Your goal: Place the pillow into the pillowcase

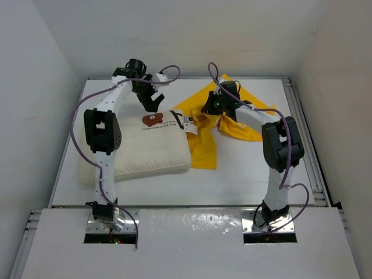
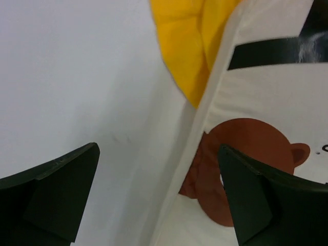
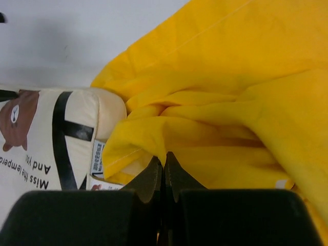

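The cream-white pillow [image 1: 145, 148], with a brown bear print and black lettering, lies on the left half of the table. The yellow pillowcase [image 1: 204, 145] lies crumpled against its right end. My left gripper [image 1: 152, 103] is open and empty, hovering over the pillow's far edge. In the left wrist view its jaws [image 2: 158, 148] straddle the pillow's edge [image 2: 266, 102], with the yellow fabric [image 2: 189, 41] beyond. My right gripper [image 1: 208, 109] is shut on a fold of the pillowcase. In the right wrist view the fingertips [image 3: 164, 156] pinch the yellow cloth [image 3: 230, 102] beside the pillow's corner [image 3: 46, 133].
The white table [image 1: 244, 174] is walled by white panels at the left, the back and the right. A metal rail [image 1: 305, 133] runs along the right edge. Purple cables loop above both arms. A white tag [image 3: 97, 156] sticks out at the pillow's corner.
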Controlling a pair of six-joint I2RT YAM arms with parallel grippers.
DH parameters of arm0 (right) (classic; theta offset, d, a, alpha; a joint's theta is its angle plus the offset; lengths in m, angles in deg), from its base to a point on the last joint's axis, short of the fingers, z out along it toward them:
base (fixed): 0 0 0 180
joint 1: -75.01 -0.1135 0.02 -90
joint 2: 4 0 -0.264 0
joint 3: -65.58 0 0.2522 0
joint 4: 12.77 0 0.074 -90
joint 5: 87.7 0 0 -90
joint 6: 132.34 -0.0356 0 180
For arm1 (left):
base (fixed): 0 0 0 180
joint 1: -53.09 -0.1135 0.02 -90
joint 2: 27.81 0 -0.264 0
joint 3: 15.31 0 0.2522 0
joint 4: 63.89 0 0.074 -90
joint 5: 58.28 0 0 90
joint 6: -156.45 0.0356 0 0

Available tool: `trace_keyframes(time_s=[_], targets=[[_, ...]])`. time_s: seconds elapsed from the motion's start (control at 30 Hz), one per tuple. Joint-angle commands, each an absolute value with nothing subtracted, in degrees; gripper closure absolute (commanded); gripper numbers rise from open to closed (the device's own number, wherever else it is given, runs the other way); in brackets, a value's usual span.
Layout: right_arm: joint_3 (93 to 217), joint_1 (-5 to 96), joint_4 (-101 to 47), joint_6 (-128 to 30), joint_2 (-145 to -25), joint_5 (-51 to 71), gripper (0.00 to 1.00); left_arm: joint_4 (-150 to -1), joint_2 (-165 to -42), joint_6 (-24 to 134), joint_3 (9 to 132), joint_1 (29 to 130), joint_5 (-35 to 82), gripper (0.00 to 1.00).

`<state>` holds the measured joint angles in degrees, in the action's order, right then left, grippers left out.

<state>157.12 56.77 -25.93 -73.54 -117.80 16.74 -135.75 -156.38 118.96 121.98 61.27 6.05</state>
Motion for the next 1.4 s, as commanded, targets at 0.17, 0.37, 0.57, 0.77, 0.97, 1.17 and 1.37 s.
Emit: trace_keyframes(time_s=[0.17,0.37,0.57,0.77,0.97,1.17,1.37], targets=[[155.81,54.79,-26.27,-71.69,-113.86,14.34,1.0,-153.23,-158.33,129.39,118.44,61.62,-1.59,0.0],[158.88,53.56,-30.39,-70.46,-115.88,14.25,1.0,-153.23,-156.74,130.62,114.47,59.68,-6.68,0.0],[159.94,52.94,-32.07,-68.97,-115.97,14.34,1.0,-153.32,-151.57,129.73,115.45,57.92,-16.0,0.0],[160.2,52.86,-31.89,-68.79,-116.67,14.43,1.0,-153.23,-148.3,132.19,104.83,60.64,-7.68,0.0],[160.64,52.51,-31.89,-68.79,-117.46,15.13,1.0,-144.31,-157.44,123.68,105.15,61.08,2.0,0.0],[160.64,52.24,-32.86,-67.65,-117.29,15.31,1.0,-137.31,-155.96,125.5,100.24,63.54,4.65,0.0],[161.17,52.24,-32.6,-67.38,-117.2,14.52,1.0,-148.48,-157.53,134.13,98.56,66.36,1.05,1.0]])
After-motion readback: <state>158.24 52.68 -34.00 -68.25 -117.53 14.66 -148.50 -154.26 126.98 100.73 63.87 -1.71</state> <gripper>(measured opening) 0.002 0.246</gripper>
